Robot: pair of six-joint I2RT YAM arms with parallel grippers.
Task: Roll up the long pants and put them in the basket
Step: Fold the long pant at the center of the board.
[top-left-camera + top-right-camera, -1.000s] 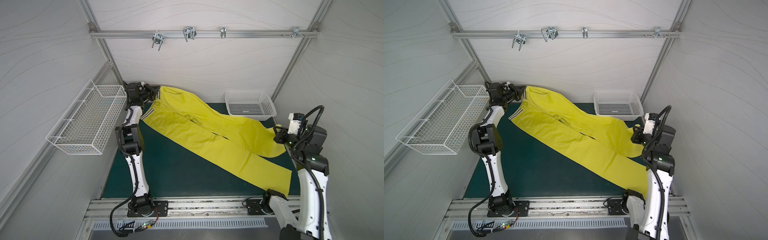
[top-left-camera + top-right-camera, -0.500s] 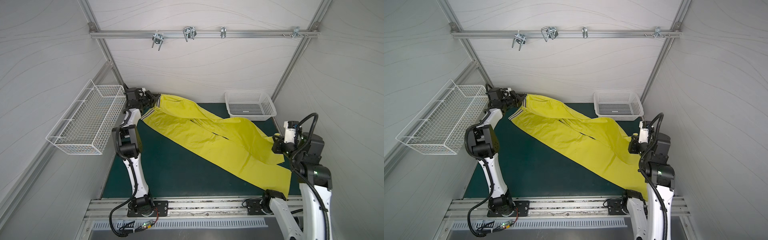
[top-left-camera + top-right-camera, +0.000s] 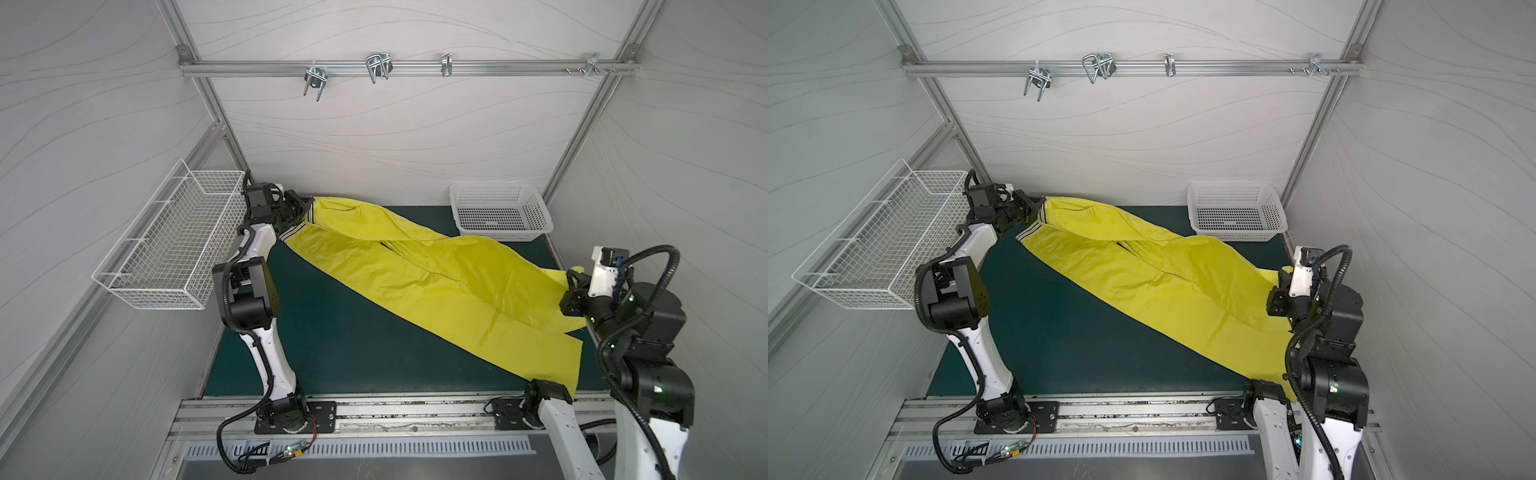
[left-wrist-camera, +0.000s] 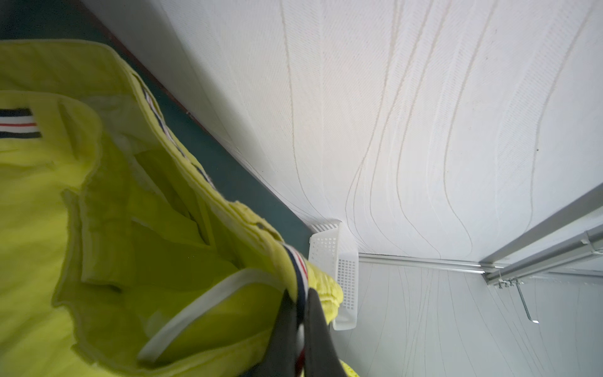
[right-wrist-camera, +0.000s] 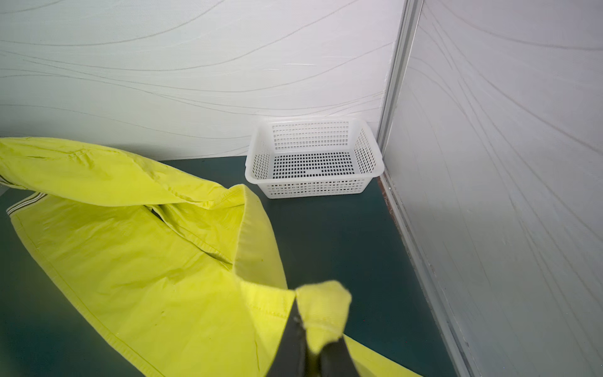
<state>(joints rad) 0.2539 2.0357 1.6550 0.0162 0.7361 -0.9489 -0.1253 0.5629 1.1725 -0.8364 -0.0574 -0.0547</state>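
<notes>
The left pincer [image 3: 306, 206] is clamped on the striped waistband of the long pants [image 3: 415, 274]. It holds that edge up off the counter [image 3: 332, 345] in the back corner, well across from the white plastic basket [image 3: 496, 233]. The right pincer [image 3: 575, 283] is pinched shut on a cuff, raised, on the basket's own side but nearer the front of the counter. Between the two, the far leg hangs in a loose span that passes just in front of the basket. A second ago that leg lay close along its twin. Now it has been carried over and drapes along the near leg, which lies flat and runs on to the front edge, well away from the basket. To my eye the lengthwise fold is closing. Once the halves lie stacked, rolling can begin; no roll has started yet.
</notes>
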